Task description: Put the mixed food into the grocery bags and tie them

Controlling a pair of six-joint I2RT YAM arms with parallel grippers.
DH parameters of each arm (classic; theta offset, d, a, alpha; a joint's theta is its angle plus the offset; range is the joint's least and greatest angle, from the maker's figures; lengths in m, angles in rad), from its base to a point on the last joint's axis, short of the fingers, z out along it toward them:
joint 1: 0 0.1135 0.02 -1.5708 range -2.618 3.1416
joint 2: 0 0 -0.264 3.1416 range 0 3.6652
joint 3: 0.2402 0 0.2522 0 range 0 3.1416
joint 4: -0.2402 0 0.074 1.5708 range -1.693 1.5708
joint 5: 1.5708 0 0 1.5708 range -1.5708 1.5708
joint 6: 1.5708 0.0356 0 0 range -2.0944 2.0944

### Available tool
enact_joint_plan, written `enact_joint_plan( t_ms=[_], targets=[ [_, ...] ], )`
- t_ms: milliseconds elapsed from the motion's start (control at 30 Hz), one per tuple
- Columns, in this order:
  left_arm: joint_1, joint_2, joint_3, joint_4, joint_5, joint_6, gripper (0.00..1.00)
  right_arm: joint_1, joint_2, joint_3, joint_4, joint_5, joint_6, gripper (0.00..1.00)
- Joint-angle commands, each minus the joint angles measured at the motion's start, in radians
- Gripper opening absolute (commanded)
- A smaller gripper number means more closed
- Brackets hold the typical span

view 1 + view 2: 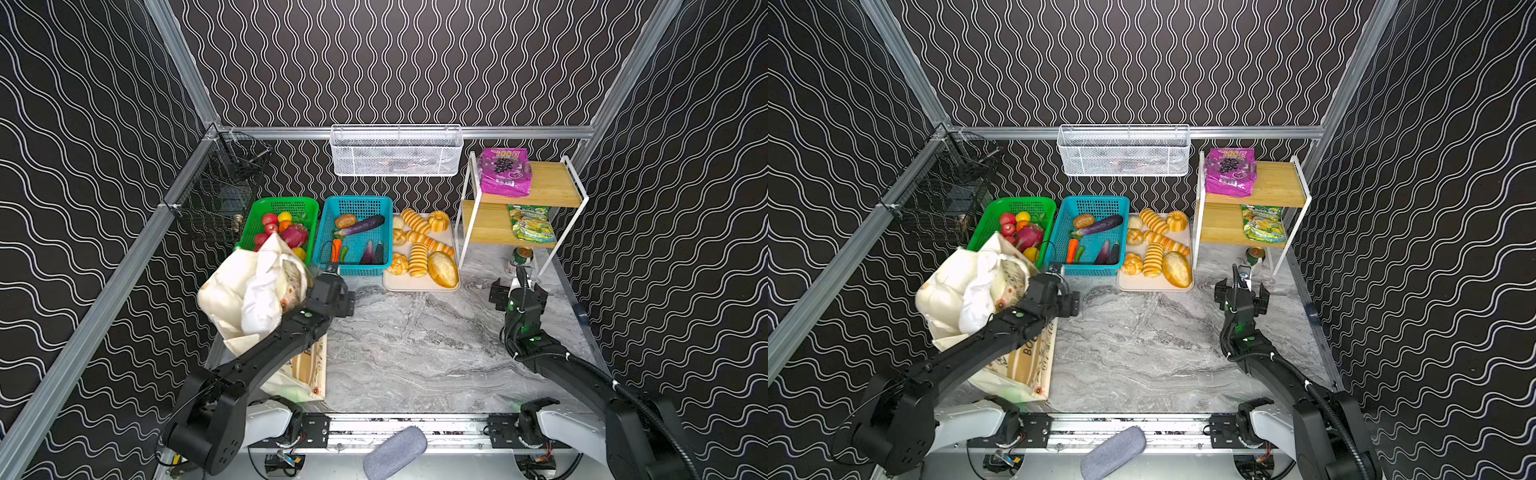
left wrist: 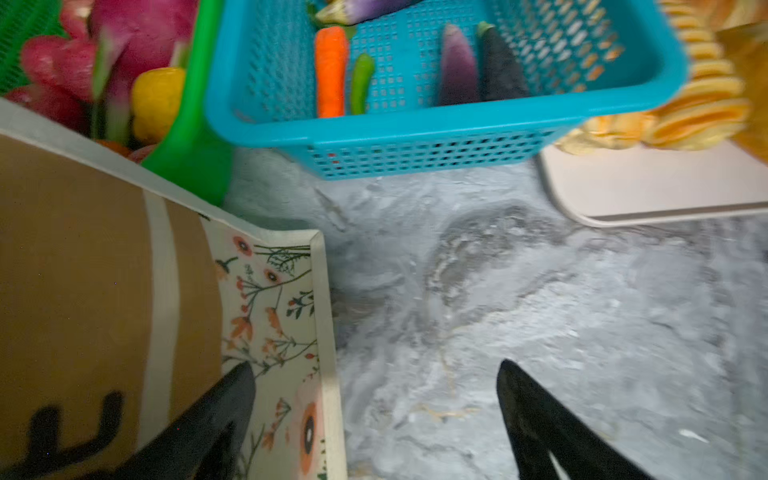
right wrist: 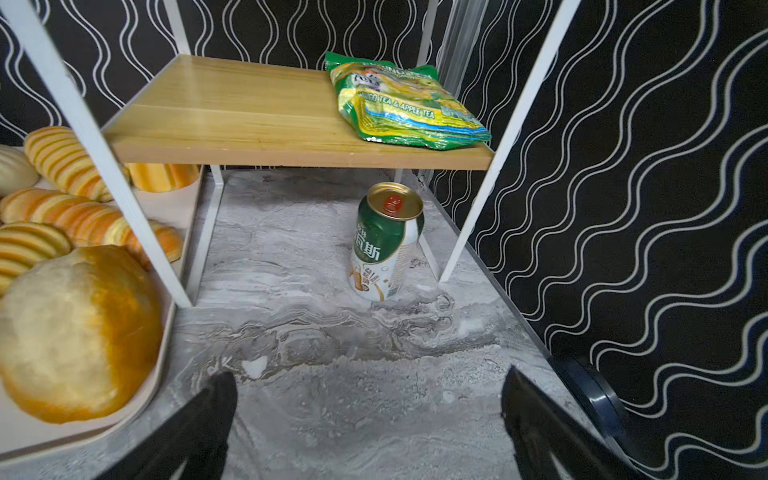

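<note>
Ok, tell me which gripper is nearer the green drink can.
Right. The right gripper faces the green drink can from close in front; the left gripper is across the table, beside the canvas tote.

Along the back of the grey marbled tabletop (image 1: 415, 353) stand, left to right, a green plastic basket (image 1: 282, 201) of toy fruit (image 1: 282, 230), a teal plastic basket (image 1: 359, 199) of toy vegetables (image 1: 359, 226), a cream tray (image 1: 415, 286) of toy breads (image 1: 442, 270) and a white-framed two-tier wooden rack (image 1: 552, 183). A purple grape-print snack packet (image 1: 505, 172) lies on the rack's top shelf and a green-and-yellow snack packet (image 3: 407, 104) on the lower one. A green-and-white drink can (image 3: 384, 245) stands on the tabletop beneath. A cream flower-print canvas tote (image 1: 224, 291) lies in front of the green basket, with a white plastic carrier bag (image 1: 259, 307) on top of it. A white mesh wire basket (image 1: 395, 151) hangs on the back rail above the teal basket and the tray, and a black wire basket (image 1: 220, 195) hangs on the left rail.
</note>
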Motion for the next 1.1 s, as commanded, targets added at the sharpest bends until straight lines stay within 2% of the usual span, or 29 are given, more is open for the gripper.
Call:
enact_joint_plan(
  t_ms=[0,33,100,200,300,333,367,433,467,500,633,700,767,867,933,1000,1067],
  targets=[
    [0.062,0.022,-0.015,-0.010,-0.011,0.092,0.92,-0.049,0.005,-0.027,0.157,-0.043,-0.007,0.99],
    [0.083,0.026,-0.014,-0.024,-0.041,0.104,0.92,-0.067,0.008,-0.038,0.180,-0.072,-0.008,0.99],
    [0.115,0.018,-0.034,0.011,-0.024,0.143,0.92,-0.090,0.024,-0.063,0.234,-0.111,-0.009,0.99],
    [0.129,0.031,-0.071,0.119,0.049,0.193,0.93,-0.113,0.082,-0.111,0.360,-0.205,-0.035,0.99],
    [0.135,0.099,-0.111,0.285,0.051,0.279,0.93,-0.133,0.163,-0.140,0.477,-0.263,-0.055,0.99],
    [0.141,0.126,-0.128,0.348,0.037,0.293,0.93,-0.144,0.178,-0.132,0.442,-0.293,-0.044,0.99],
    [0.150,0.144,-0.142,0.405,0.028,0.292,0.93,-0.160,0.198,-0.132,0.441,-0.345,-0.030,0.99],
    [0.180,0.173,-0.193,0.570,0.082,0.278,0.93,-0.177,0.243,-0.154,0.543,-0.420,-0.054,0.99],
    [0.196,0.197,-0.229,0.693,0.116,0.277,0.94,-0.182,0.226,-0.123,0.444,-0.438,-0.032,0.99],
    [0.202,0.207,-0.225,0.689,0.131,0.274,0.94,-0.197,0.218,-0.106,0.401,-0.485,-0.025,0.99],
    [0.223,0.253,-0.244,0.850,0.196,0.299,0.94,-0.238,0.227,-0.155,0.537,-0.592,0.016,0.99],
    [0.230,0.267,-0.238,0.856,0.212,0.320,0.94,-0.255,0.253,-0.196,0.645,-0.694,-0.004,0.99],
    [0.237,0.293,-0.271,0.967,0.219,0.338,0.95,-0.255,0.318,-0.218,0.742,-0.693,-0.007,0.99],
    [0.267,0.352,-0.329,1.119,0.229,0.310,0.97,-0.255,0.446,-0.259,0.976,-0.676,-0.008,0.99],
    [0.273,0.422,-0.359,1.263,0.248,0.321,0.98,-0.255,0.404,-0.251,0.877,-0.629,0.002,1.00],
    [0.281,0.394,-0.333,1.147,0.231,0.295,0.98,-0.254,0.382,-0.208,0.767,-0.572,0.028,0.99],
    [0.289,0.418,-0.310,1.151,0.189,0.276,0.99,-0.254,0.414,-0.162,0.736,-0.520,0.044,1.00]
  ],
)
